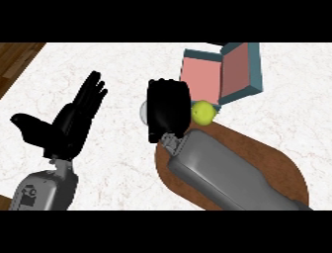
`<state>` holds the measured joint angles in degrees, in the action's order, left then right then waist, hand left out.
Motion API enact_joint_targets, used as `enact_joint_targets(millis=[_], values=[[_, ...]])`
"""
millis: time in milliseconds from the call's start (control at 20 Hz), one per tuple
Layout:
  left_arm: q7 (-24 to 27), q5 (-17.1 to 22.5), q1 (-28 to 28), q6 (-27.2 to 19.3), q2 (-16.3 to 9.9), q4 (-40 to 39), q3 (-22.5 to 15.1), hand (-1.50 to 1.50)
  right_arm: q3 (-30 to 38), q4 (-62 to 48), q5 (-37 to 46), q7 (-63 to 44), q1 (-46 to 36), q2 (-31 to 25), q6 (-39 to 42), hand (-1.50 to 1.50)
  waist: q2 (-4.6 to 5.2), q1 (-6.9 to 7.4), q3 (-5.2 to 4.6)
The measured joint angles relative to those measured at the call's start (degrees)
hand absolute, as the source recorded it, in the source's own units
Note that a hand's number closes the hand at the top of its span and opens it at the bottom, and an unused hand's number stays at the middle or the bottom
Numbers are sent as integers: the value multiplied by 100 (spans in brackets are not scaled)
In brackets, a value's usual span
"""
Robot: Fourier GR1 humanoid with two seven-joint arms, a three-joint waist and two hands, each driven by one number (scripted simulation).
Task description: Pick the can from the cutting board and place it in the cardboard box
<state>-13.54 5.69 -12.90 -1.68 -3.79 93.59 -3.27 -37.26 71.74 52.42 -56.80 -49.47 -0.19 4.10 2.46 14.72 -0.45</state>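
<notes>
The right hand [167, 111] is seen near the middle of the head view, its black fingers curled downward round a grey, rounded object. Only a pale sliver of that object shows at the hand's left edge; it appears to be the can [144, 111], though most of it is hidden by the hand. Whether the can is lifted off the surface or touching it cannot be told. The hand is carried by a grey forearm that enters from the lower right corner and lies across the cutting board [271, 158], a brown, rounded board resting on the counter [125, 64].

Just to the right of the hand, touching or nearly touching its fingers, a yellow-green round fruit [204, 112] is seen at the upper end of the board.

Just beyond the fruit, the cardboard box [227, 74] is found, with blue-grey walls and a pink inside, tilted in the view and open at the top. The can is held just left of the box's near corner, not inside it.

The left hand [70, 123] is shown at the left side, open, with fingers straight and pointing up and the thumb spread to the left, above the white marbled counter. A strip of brown wooden floor [1, 64] is visible at the upper left corner.
</notes>
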Motion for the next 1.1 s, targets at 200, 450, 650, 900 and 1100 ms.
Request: enact_joint_targets(millis=[200,450,650,900,1100], values=[[-25,-38,-119,-12,42,-85,-56,0,52,-347,-94,-213,-820,-4,-201,150,-14,56,3],[-61,-66,-204,-41,53,-176,-53,0,338,-774,73,-474,-1651,-22,-629,150,-41,4,1],[-74,-86,-236,-98,55,-231,-7,0,528,-1197,355,-677,-2220,-37,-863,150,-65,-78,-5],[-53,-115,-254,-155,56,-276,39,0,815,-1769,539,-877,-2774,-50,-1093,150,-68,-181,-6],[4,-133,-240,-191,42,-304,93,0,1007,-2243,530,-986,-3095,-53,-1240,150,-67,-267,-4]])
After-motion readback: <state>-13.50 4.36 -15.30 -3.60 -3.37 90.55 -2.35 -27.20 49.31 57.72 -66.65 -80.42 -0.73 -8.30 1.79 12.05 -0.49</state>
